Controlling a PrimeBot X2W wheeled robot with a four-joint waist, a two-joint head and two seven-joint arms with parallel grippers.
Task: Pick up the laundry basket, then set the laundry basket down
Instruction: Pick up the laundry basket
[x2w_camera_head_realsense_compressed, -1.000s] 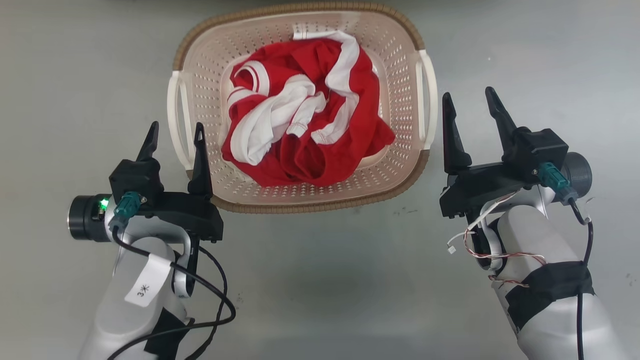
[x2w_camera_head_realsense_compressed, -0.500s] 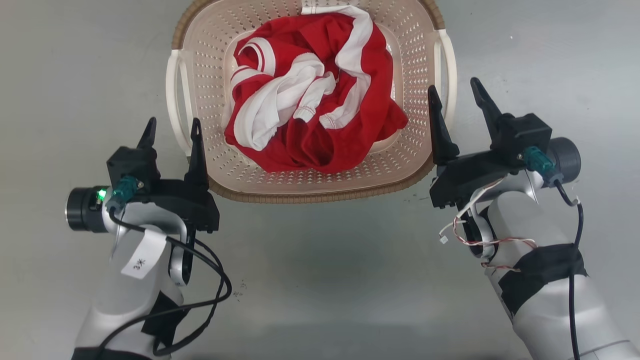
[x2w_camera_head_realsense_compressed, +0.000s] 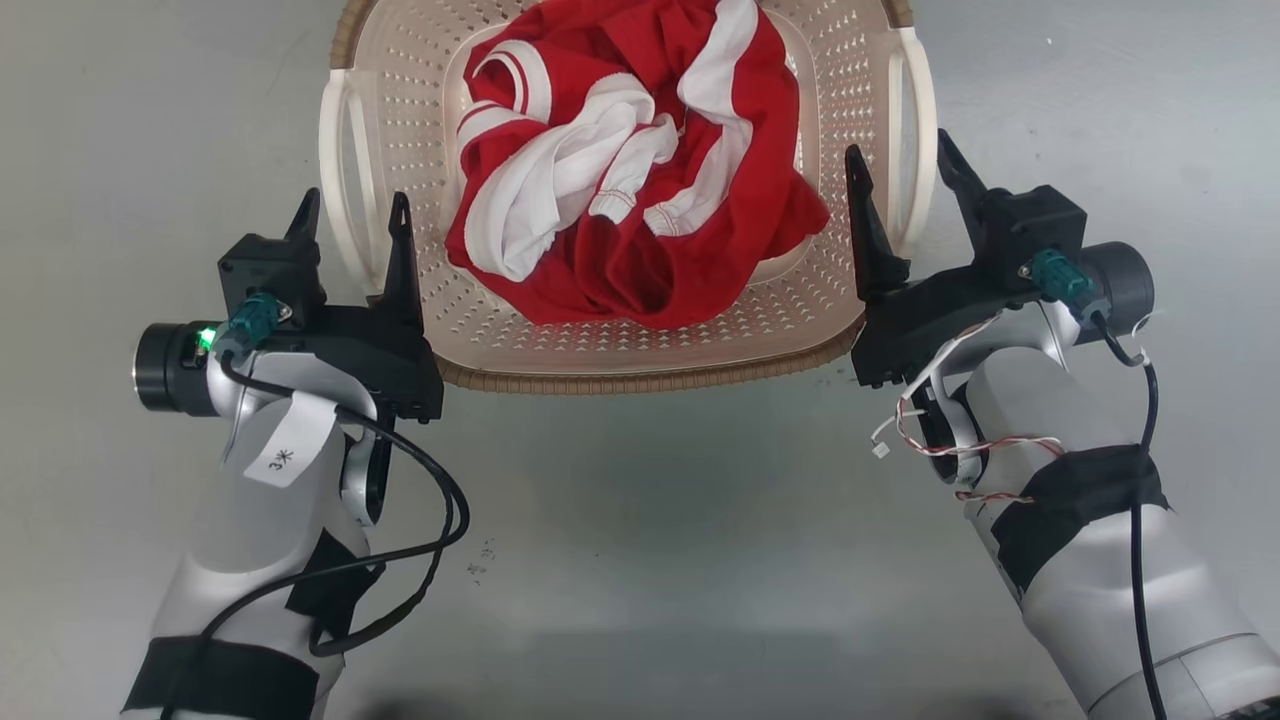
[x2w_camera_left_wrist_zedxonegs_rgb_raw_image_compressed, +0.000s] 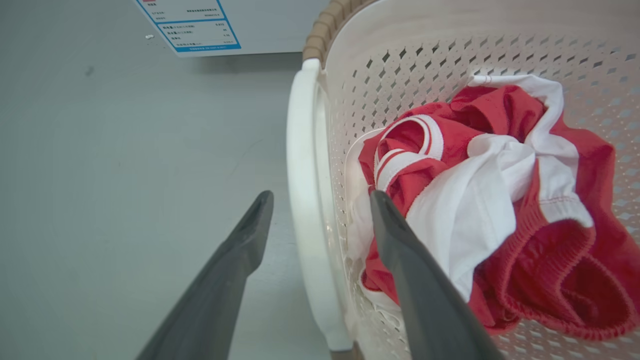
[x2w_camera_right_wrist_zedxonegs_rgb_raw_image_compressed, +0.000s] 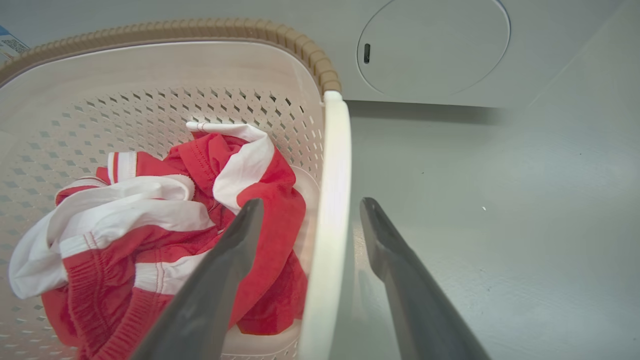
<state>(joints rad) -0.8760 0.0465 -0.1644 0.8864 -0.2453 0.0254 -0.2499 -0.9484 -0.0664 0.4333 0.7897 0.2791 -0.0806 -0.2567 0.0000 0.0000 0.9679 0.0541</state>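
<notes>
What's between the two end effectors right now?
In the head view, the laundry basket holding red-and-white clothing lies between the left end effector and the right end effector.

Laundry room: a washing machine (x2w_camera_right_wrist_zedxonegs_rgb_raw_image_compressed: 490, 92) with round door (x2w_camera_right_wrist_zedxonegs_rgb_raw_image_compressed: 433, 47) near a laundry basket (x2w_camera_head_realsense_compressed: 640, 340).

Far rim of laundry basket (x2w_camera_head_realsense_compressed: 640, 378) cut off in head view, floor under red garment (x2w_camera_head_realsense_compressed: 650, 260) hidden, label (x2w_camera_left_wrist_zedxonegs_rgb_raw_image_compressed: 187, 22) print unreadable

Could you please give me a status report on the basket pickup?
Left gripper open astride left handle; right gripper open astride right handle. Laundry basket on floor, not yet gripped. Red-and-white garment inside, near inner fingers.
</notes>
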